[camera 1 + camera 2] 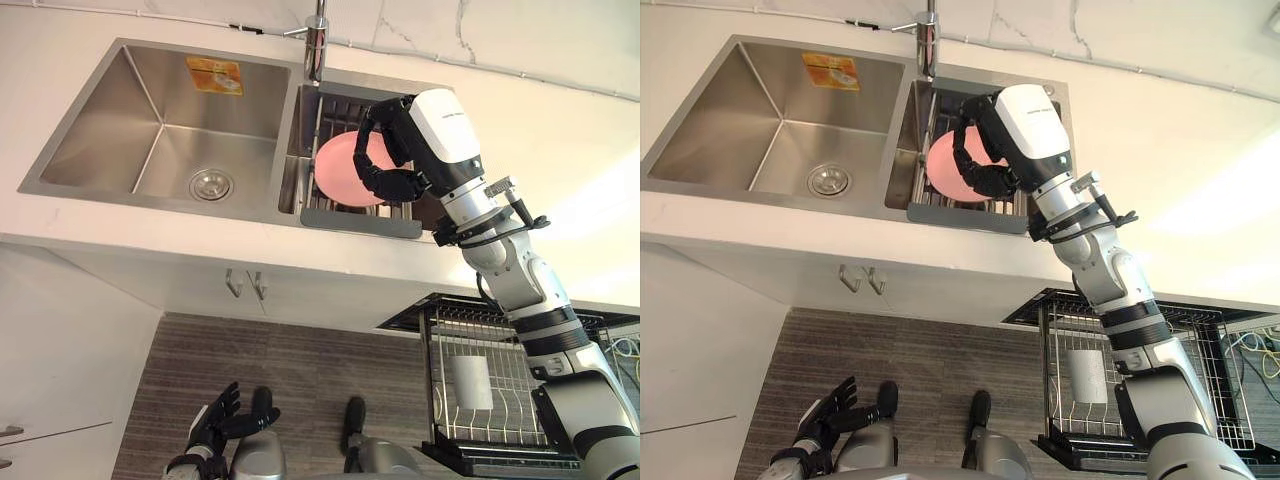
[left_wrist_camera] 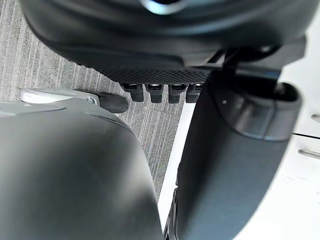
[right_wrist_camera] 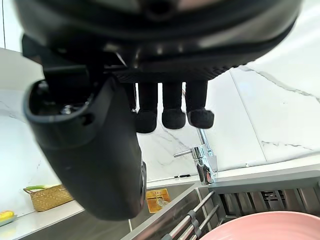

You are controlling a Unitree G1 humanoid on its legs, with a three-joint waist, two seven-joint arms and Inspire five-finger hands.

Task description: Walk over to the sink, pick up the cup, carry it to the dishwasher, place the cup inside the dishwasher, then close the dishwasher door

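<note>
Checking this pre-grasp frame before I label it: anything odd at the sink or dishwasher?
Yes. The right hand hangs over a pink plate in the sink rack, and I see no cup by it; a white cup already stands in the pulled-out dishwasher rack. A sticker is stuck on the left basin wall.

Brushed-metal sink (image 1: 100,140), smooth glossy pink plate (image 1: 338,165), polished marble-veined worktop (image 1: 560,130).

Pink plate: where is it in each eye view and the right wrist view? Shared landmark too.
Left eye view: pink plate upper centre, in the sink rack.
Right eye view: upper centre-left, same rack.
Right wrist view: its rim, nearer than the faucet.
Landmark: the faucet.
</note>
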